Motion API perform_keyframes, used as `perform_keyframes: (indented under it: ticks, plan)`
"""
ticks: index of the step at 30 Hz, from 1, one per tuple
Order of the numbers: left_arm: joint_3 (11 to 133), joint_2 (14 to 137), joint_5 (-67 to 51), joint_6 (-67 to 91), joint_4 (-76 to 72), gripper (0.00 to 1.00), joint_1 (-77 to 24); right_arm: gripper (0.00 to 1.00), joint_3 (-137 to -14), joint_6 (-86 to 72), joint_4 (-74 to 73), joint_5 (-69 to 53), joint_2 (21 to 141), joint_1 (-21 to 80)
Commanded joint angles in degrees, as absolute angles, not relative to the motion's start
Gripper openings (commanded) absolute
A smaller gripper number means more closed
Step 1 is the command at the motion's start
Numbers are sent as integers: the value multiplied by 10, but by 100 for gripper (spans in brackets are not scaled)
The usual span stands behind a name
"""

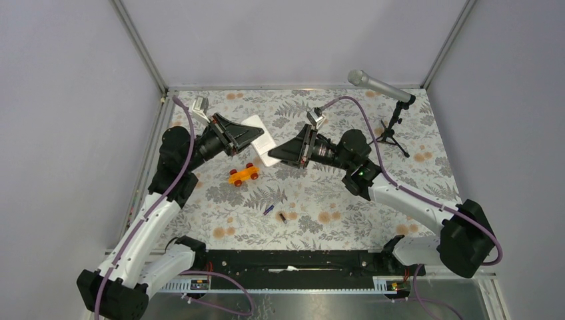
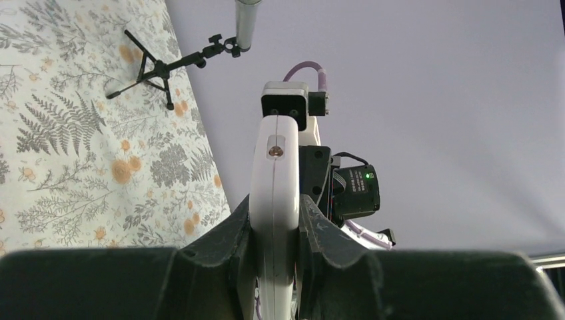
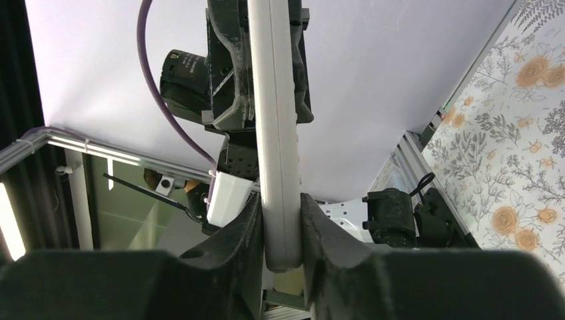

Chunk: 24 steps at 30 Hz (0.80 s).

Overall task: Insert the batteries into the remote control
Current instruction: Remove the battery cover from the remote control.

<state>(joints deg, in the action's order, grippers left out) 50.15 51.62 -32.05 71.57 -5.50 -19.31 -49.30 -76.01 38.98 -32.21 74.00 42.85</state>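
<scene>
The white remote control (image 1: 260,139) hangs above the flowered table, held at both ends by the two grippers. My left gripper (image 1: 248,135) is shut on its far-left end, and the left wrist view shows the remote control (image 2: 274,180) edge-on, pinched in that gripper (image 2: 274,235). My right gripper (image 1: 274,154) is shut on the near-right end, where the remote control (image 3: 274,133) stands edge-on between the jaws of that gripper (image 3: 282,230). Two batteries lie on the table below: a blue-purple one (image 1: 268,209) and a dark one (image 1: 282,217).
An orange toy car (image 1: 244,175) sits just under the left gripper. A microphone (image 1: 378,86) on a small black tripod (image 1: 393,131) stands at the back right. Grey walls close off the table on three sides.
</scene>
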Motion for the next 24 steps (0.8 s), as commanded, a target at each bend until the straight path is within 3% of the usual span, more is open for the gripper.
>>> perform_keyframes:
  ticks: [1,13,15,19,24]
  plan:
    - [541,495,-262,739,-83,0,-192,18,-465,-744,426,-355,754,435]
    - [626,544,-302,684,26,0,-186,13,-475,-666,421,-454,752,434]
    - [628,545,-301,680,26,0,-185,22,-486,-652,392,-438,748,434]
    - [613,551,-295,689,3,0,-186,55,-504,-667,289,-328,743,434]
    - [573,559,-279,698,-51,0,-187,74,-506,-737,293,-271,778,434]
